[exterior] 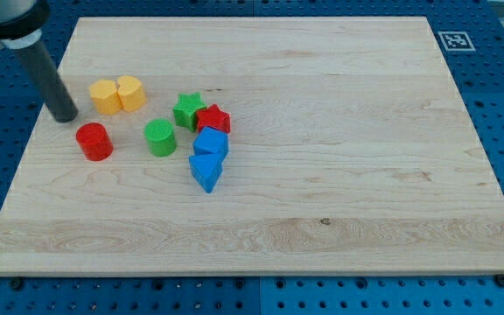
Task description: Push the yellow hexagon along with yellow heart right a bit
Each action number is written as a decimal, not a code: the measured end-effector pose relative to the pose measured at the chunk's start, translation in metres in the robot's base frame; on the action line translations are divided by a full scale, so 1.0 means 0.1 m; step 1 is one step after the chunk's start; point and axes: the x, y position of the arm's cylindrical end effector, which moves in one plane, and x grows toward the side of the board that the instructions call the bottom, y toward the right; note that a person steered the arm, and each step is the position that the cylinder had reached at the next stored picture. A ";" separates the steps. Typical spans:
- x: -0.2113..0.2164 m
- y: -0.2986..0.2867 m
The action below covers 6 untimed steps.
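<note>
Two yellow blocks sit side by side and touching at the upper left of the wooden board: the yellow hexagon (105, 96) on the left and the yellow heart (131, 92) on the right. My tip (64, 115) rests on the board just left of the hexagon and slightly below it, a short gap away. The dark rod rises from it toward the view's top left.
A red cylinder (94, 142) lies below the yellow pair. A green cylinder (160, 137), a green star (188, 110), a red block (213, 119) and two blue blocks (210, 143) (206, 170) cluster to the right. The board's left edge (26, 149) is near my tip.
</note>
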 end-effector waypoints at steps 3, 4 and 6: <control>-0.23 0.14; -0.28 -0.11; -0.28 0.15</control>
